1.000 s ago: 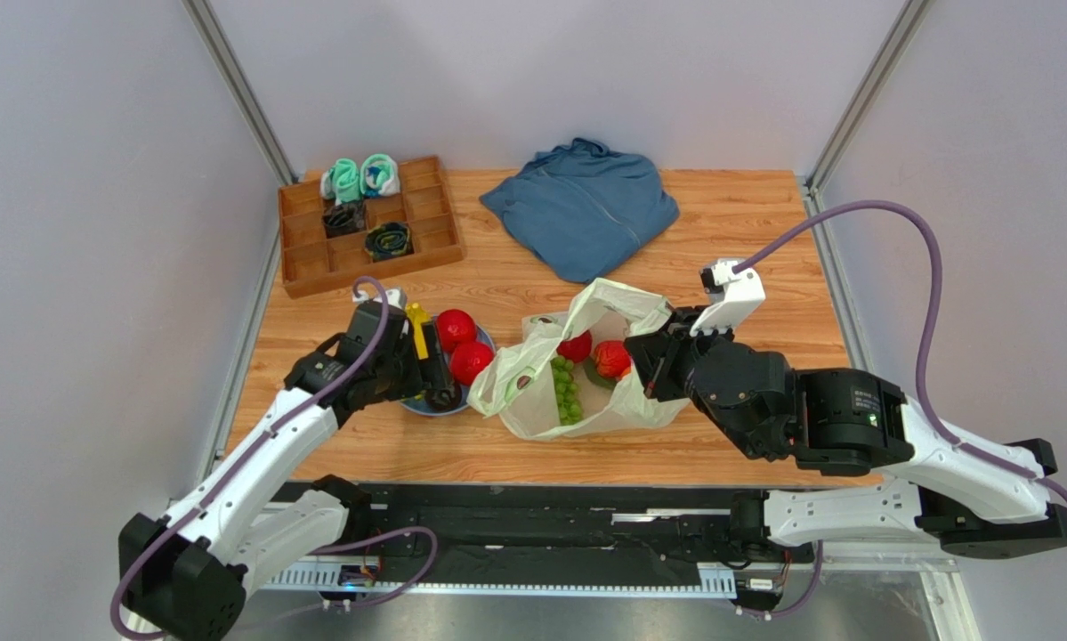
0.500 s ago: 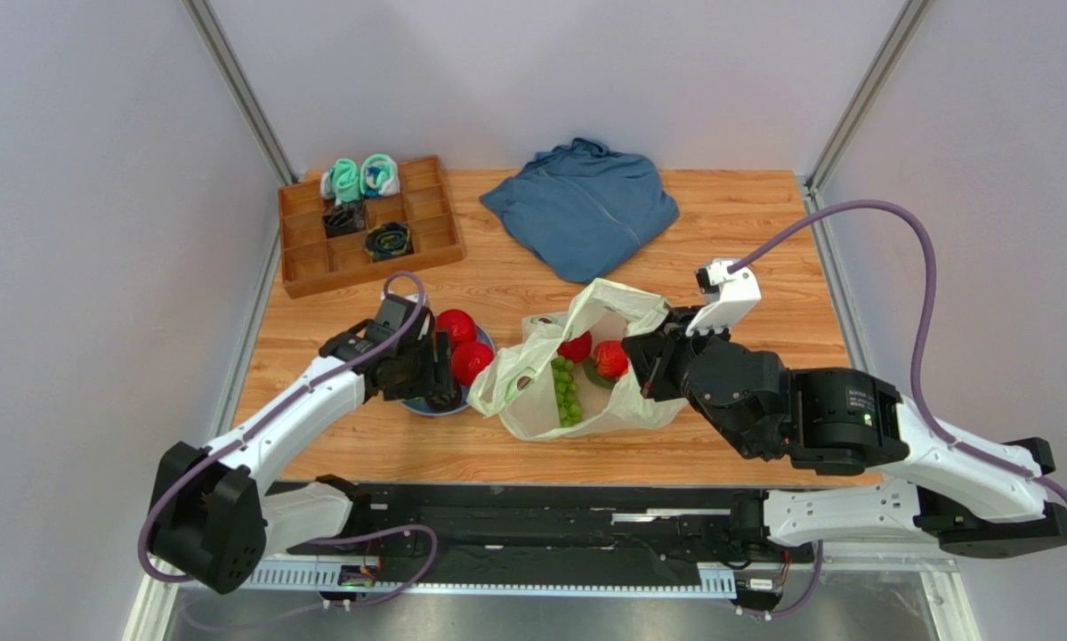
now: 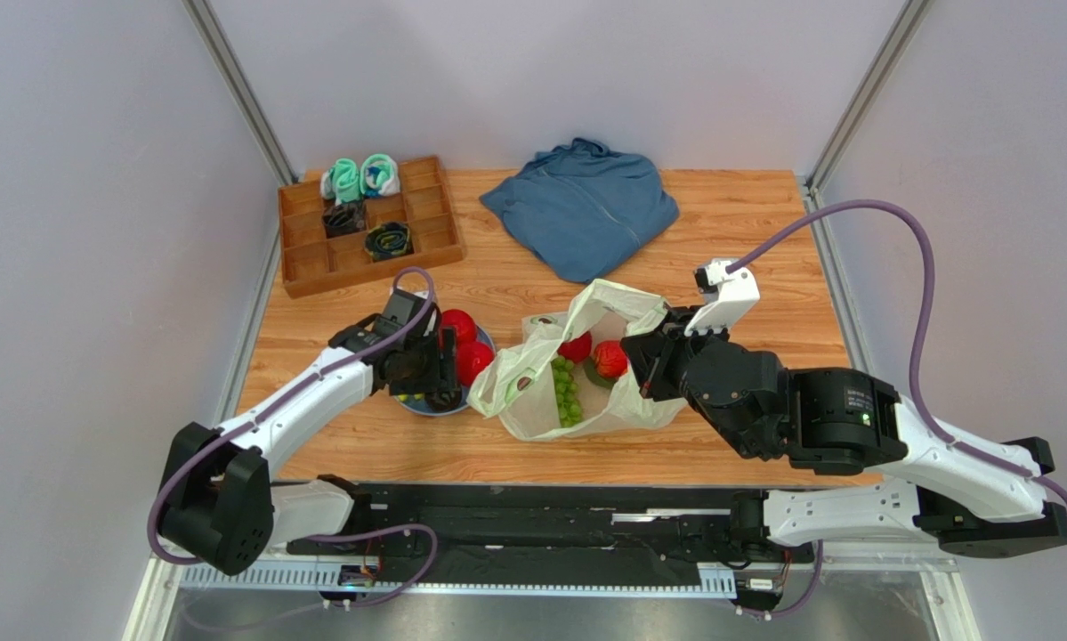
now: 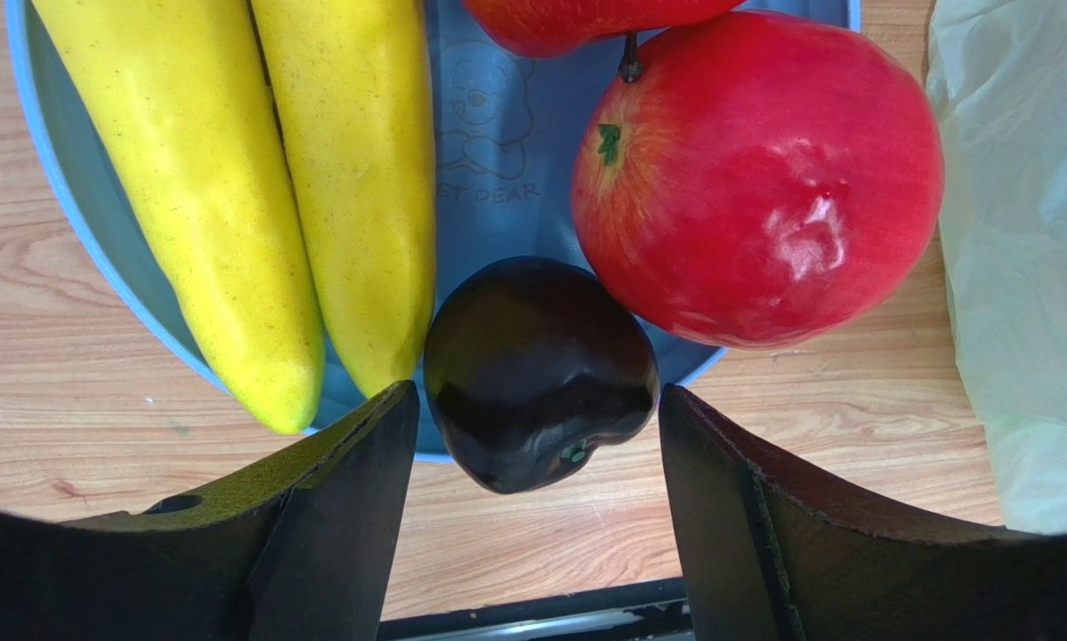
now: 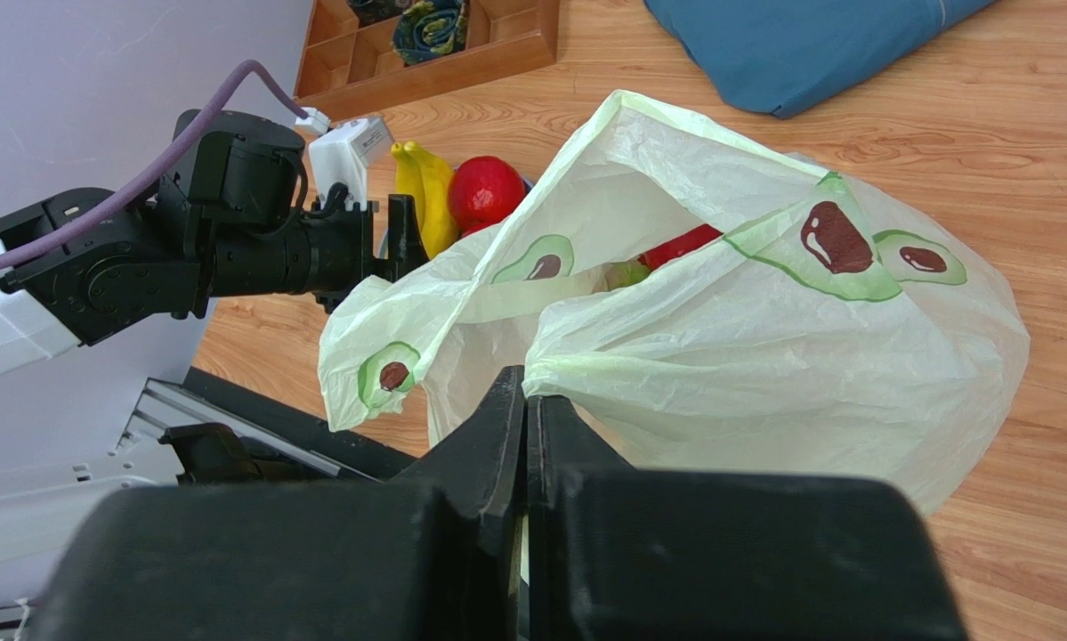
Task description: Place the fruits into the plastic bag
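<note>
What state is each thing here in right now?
Bag: mouth open, grapes and red fruit inside.
Right tool: shut on bag edge.
Left tool: straddling avocado, contact unclear.
Avocado: lying at plate rim.
Bananas: on plate.
Apple: on plate.
Garment: folded.
Socks: rolled, in tray.

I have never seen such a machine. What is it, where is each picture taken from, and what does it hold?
These are two robot arms bolted to a table. The wide picture comes from a camera above; the other two come from a camera on each wrist. The left end effector is open around a dark avocado, which lies at the edge of a blue plate with bananas and a red apple. The right end effector is shut on the rim of a pale-green bag; grapes and red fruits lie inside. Farther back are a tray with socks and a blue garment.
</note>
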`<state>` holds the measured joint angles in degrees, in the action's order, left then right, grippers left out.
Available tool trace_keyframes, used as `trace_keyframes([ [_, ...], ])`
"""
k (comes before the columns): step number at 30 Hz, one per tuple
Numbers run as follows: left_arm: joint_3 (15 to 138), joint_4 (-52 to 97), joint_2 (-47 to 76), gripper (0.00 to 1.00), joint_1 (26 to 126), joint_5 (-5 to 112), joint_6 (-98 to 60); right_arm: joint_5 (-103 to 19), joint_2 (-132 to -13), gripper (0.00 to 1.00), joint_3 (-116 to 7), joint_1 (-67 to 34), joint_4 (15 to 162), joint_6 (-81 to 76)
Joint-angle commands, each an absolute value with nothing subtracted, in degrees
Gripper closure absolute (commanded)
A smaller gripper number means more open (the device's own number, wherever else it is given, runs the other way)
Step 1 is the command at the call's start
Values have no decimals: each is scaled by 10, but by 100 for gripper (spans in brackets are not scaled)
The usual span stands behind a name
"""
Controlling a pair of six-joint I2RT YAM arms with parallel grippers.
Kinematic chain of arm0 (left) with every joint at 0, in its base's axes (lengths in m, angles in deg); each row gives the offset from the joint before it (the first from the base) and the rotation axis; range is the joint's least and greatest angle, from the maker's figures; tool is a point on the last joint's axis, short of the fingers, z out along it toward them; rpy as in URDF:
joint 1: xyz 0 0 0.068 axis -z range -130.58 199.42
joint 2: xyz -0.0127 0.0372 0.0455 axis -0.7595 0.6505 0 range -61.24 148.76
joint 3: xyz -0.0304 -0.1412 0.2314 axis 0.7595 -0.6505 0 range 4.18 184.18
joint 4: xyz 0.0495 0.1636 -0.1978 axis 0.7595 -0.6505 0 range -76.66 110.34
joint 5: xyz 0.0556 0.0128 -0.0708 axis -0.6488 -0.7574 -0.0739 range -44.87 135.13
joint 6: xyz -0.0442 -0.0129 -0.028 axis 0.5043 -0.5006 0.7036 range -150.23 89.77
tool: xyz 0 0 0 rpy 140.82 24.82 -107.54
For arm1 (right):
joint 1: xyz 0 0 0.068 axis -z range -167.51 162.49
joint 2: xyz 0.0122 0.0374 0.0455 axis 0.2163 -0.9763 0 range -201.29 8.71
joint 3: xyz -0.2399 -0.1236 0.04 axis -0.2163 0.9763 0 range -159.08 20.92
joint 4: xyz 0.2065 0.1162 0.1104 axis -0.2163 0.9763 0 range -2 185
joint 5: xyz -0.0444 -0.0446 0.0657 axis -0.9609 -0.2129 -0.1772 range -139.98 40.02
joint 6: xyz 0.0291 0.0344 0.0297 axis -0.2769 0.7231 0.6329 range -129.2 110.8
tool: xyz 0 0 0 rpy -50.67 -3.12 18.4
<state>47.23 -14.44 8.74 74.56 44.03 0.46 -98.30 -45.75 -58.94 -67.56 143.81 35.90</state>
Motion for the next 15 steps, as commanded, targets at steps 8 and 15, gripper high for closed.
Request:
trace_keyframes([
  [8, 487, -122, 124, 26, 754, 447, -4, -994, -460, 100, -599, -671, 1415, 354],
  [15, 480, -116, 126, 40, 754, 448, 1, -993, -460, 100, -599, -671, 1415, 354],
])
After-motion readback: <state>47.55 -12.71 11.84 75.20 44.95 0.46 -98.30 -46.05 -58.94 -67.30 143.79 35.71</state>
